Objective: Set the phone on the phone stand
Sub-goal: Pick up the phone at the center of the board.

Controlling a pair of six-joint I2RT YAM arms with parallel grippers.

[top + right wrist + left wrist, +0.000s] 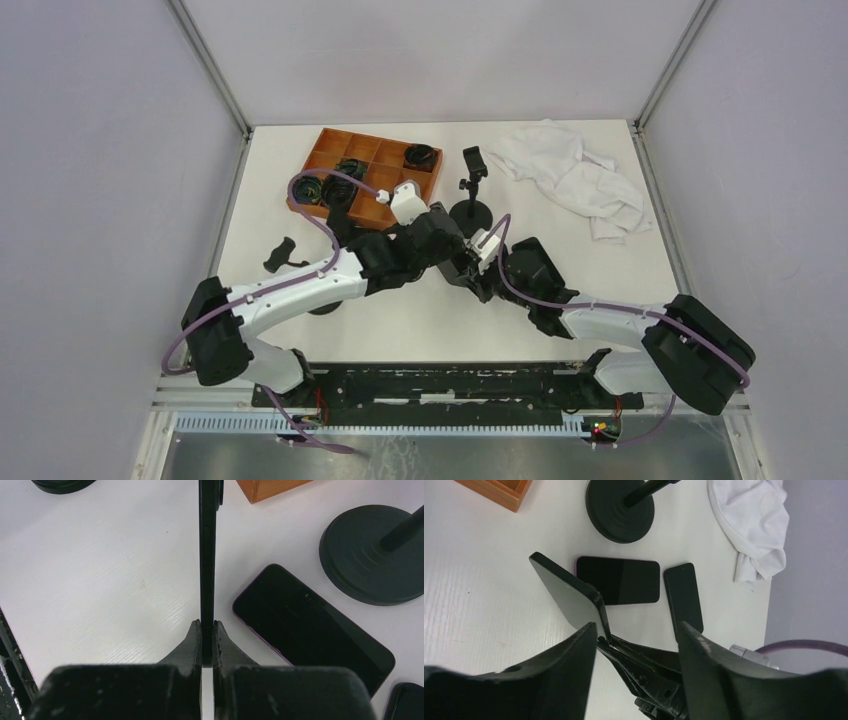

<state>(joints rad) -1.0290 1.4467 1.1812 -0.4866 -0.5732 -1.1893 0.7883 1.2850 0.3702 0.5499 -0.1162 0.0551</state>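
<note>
Phone (206,555) is held off the table (100,580), edge-on, pinched at its lower end between the closed fingers of the right gripper (207,630). The left gripper (638,630) is seen with jaws spread and grasping nothing; the phone's corner lies just beside one finger. The phone stand (474,185) is noted upright, near, beyond both grippers. A second handset (619,580) and a third handset (683,597) are seen lying flat by the stand's base.

Handling is judged as follows: rigid slab, fairly light, smooth glass faces likely slippery, breakable if dropped. The pinch across the thin faces is judged adequate. A hold nearer mid-length would be preferred, so that tilt is limited and one end is left free for seating in the cradle.
</note>
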